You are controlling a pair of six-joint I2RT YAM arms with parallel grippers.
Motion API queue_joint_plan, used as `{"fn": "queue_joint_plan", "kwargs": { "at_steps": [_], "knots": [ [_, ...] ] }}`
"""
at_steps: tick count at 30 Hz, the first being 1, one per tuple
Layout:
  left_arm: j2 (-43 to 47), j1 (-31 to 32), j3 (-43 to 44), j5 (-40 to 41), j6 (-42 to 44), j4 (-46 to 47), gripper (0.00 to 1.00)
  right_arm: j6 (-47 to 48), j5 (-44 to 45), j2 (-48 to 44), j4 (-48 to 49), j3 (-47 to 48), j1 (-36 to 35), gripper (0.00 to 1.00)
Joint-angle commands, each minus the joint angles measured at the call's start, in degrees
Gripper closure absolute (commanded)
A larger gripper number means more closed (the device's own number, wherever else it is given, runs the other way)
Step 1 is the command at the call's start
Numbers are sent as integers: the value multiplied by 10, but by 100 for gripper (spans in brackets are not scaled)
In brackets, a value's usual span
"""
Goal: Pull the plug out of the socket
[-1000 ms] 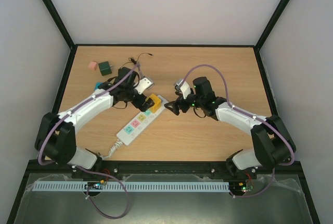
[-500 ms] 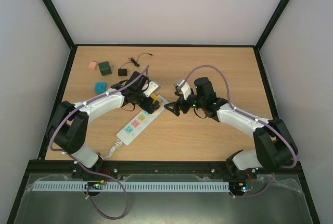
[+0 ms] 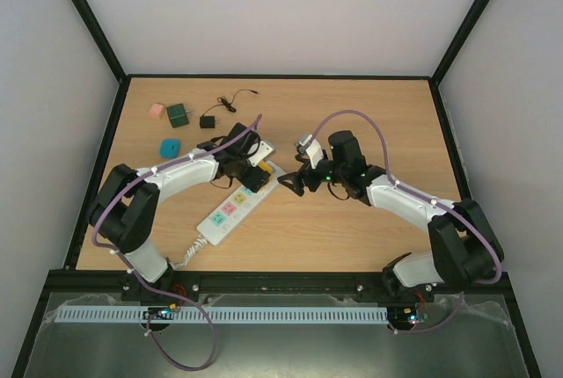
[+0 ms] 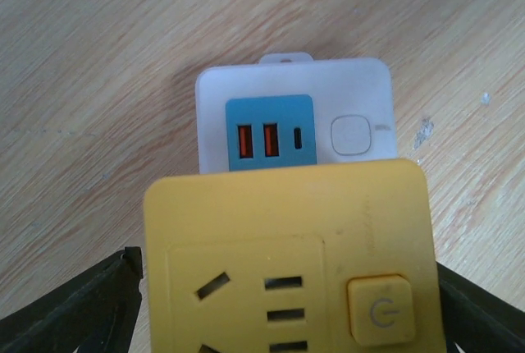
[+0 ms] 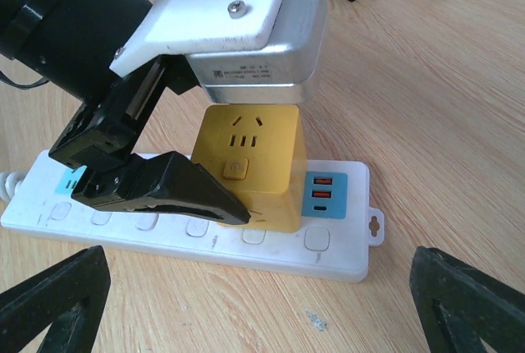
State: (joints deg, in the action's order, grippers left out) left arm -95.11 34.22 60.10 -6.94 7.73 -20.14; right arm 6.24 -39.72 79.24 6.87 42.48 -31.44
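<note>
- Your plug (image 5: 250,152) is a yellow cube. It sits in the socket (image 5: 164,234), close to the far end and right next to the blue face (image 5: 326,193) with the small orange holes.
- The bottom of the plug meets the white top of the socket, so it is not pulled out yet.
- Your left gripper (image 3: 250,176) comes down on the plug from above. In its own camera, the yellow cube sits between the two black fingers (image 4: 74,312). There is still a gap at the finger on the left, so the gripper is not clamped on the plug yet.
- From the right wrist you see one left finger lying along the near side of the cube (the other finger is hidden behind it).
- The socket lies flat and slanted on the table (image 3: 378,114). Its cord (image 3: 183,257) is at the end near your left arm's base.
- Your right gripper (image 3: 288,182) is spread wide and holds nothing. It sits low, just beside the far end of the socket, and points at the plug.
- At the far left of the table lie a pink block (image 3: 157,110), a green block (image 3: 178,114), a teal thing (image 3: 170,146) and a black charger (image 3: 208,121). All of them are well apart from the socket.
</note>
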Motion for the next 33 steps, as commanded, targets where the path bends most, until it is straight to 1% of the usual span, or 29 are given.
{"fn": "queue_joint_plan", "kwargs": {
  "at_steps": [1,7,11,15,18,19,20,21,23,27,33],
  "knots": [
    [-8,3,25,0,39,-32,17,7,6,-7,21,-10,5,2],
    [12,2,13,-26,91,-40,20,8,0,-3,24,-19,24,2],
    [19,2,6,-31,111,-42,24,15,-3,-5,29,-25,32,2],
    [14,3,8,-21,93,-38,30,14,-2,-8,47,-38,32,1],
    [10,3,9,-19,77,-32,33,-5,4,-17,94,-67,32,1],
    [9,3,11,-21,75,-33,31,-6,3,-20,104,-73,32,1],
    [8,2,13,-26,80,-37,24,-5,1,-22,108,-77,32,1],
    [8,2,22,-33,94,-48,15,-4,-3,-20,106,-76,32,1],
    [12,0,32,-46,150,-71,1,-1,-8,-18,95,-71,31,1],
    [37,-16,57,-70,261,-112,0,2,-13,-18,82,-61,32,1],
    [31,-46,95,-92,465,-197,0,8,-22,-21,76,-58,32,1]
  ]
}}
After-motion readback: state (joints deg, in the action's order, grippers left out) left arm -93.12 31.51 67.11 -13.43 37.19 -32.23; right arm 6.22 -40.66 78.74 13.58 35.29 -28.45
